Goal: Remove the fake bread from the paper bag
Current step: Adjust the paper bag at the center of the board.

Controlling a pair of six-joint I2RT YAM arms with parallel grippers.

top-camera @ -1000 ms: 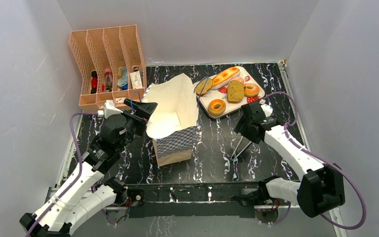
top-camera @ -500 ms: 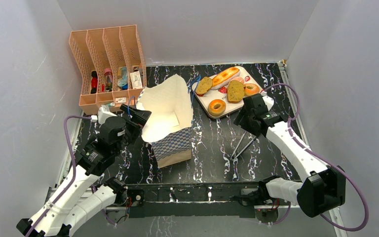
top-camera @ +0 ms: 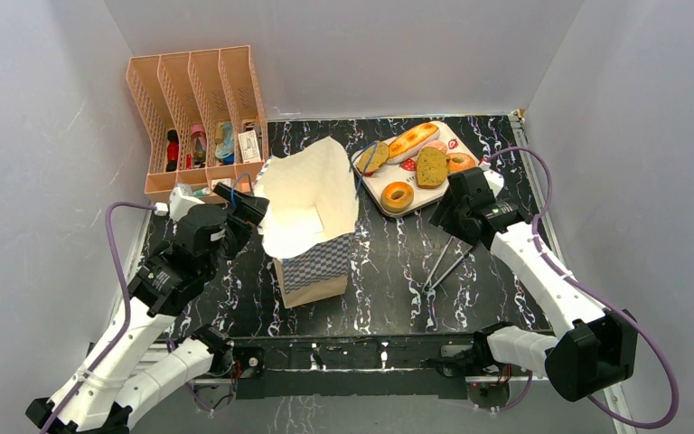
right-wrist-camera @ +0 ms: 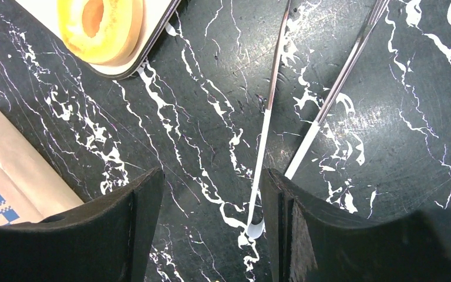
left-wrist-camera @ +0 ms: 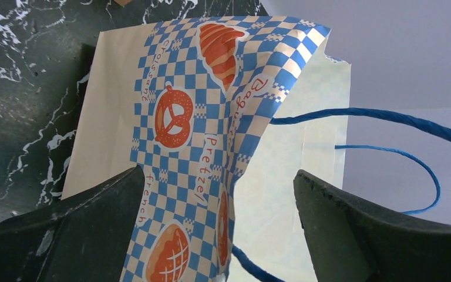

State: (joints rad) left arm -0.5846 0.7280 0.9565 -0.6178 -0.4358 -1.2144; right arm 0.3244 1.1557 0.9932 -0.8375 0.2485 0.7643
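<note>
The paper bag (top-camera: pixel 312 217) stands open mid-table, white inside, with no bread showing in it. My left gripper (top-camera: pixel 244 202) is open at the bag's left rim. In the left wrist view the checkered rim (left-wrist-camera: pixel 211 117) and a blue cord handle (left-wrist-camera: pixel 387 114) lie between the spread fingers of the left gripper (left-wrist-camera: pixel 220 194). The fake bread lies on a tray (top-camera: pixel 372 189): long loaf (top-camera: pixel 413 140), toast slice (top-camera: pixel 431 166), roll (top-camera: pixel 372 157), donut (top-camera: pixel 398 195). My right gripper (top-camera: pixel 443 220) is open and empty, just below the tray. Its wrist view shows the right gripper (right-wrist-camera: pixel 211 194) over bare table.
Metal tongs (top-camera: pixel 443 267) lie on the table under the right gripper, also in the right wrist view (right-wrist-camera: pixel 270 117). A peach file rack (top-camera: pixel 197 117) stands at the back left. A second donut (top-camera: pixel 460 164) sits on the tray. Grey walls enclose the table.
My left gripper has drawn back to the left, and the bag's top has shifted left with it. My right gripper has moved slightly up and toward the tray.
</note>
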